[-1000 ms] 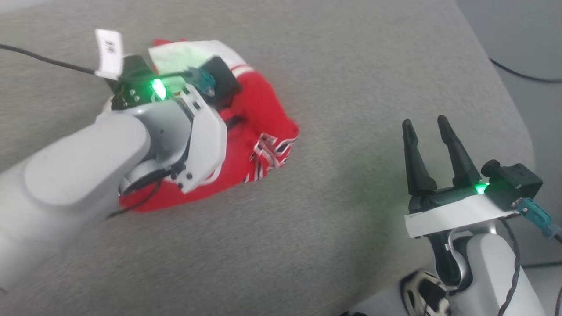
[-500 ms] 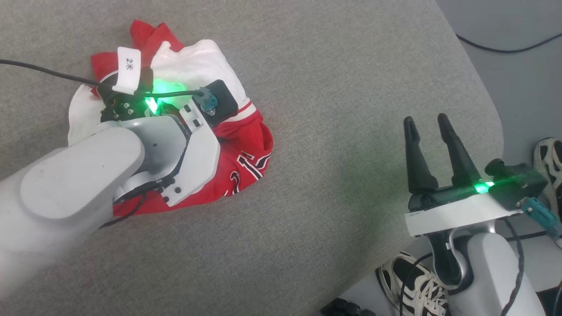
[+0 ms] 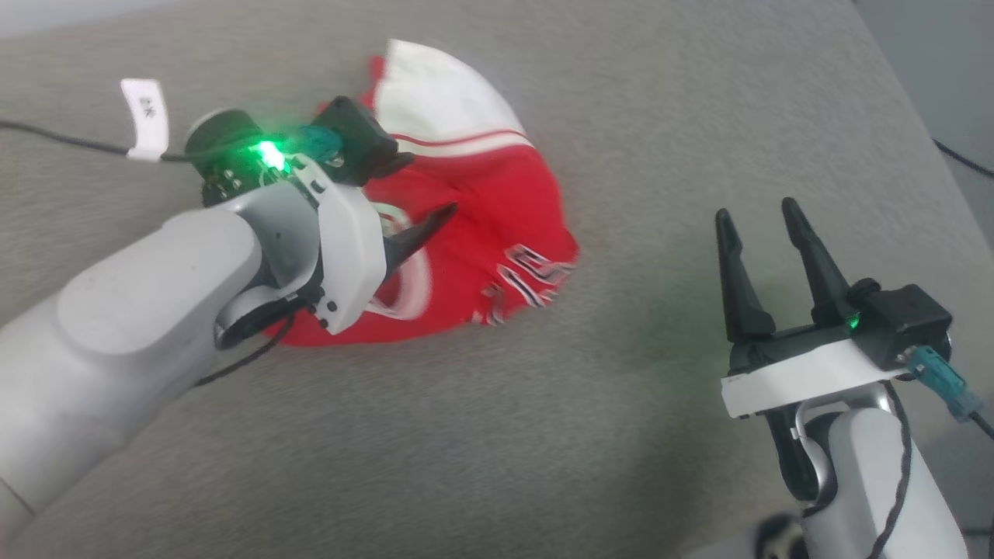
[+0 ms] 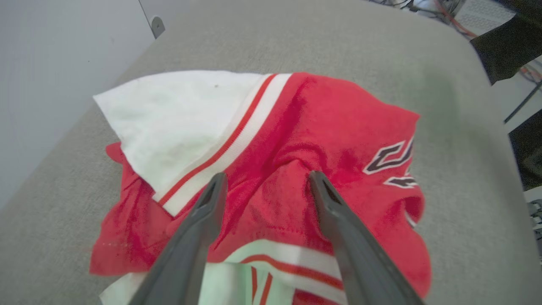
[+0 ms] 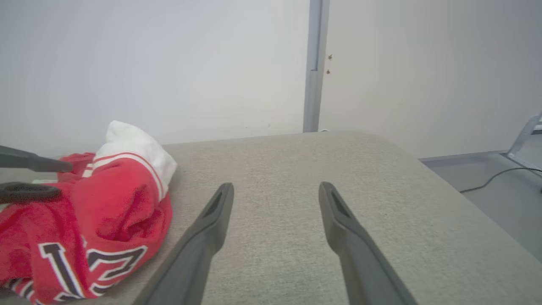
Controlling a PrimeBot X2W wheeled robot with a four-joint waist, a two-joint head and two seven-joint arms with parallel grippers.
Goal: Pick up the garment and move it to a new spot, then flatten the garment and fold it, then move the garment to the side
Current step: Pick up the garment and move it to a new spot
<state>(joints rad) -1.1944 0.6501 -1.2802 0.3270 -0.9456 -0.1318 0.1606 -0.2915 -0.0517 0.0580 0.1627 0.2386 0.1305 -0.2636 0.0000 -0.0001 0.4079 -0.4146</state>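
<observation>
**Garment heaped on the worktop, flattening comes next**
The left gripper (image 4: pixel 267 176) hangs wide over the bunched garment (image 4: pixel 338 118), a little left of centre. The right gripper (image 3: pixel 757 213), also wide, stands well apart near the right edge. Better to pinch an outer hem or sleeve than the middle, then draw outward.

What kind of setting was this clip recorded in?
Probably an indoor robot test room: a grey cloth-covered table with rounded corners, a bare white wall behind it, and a loose black cable on the floor.
</observation>
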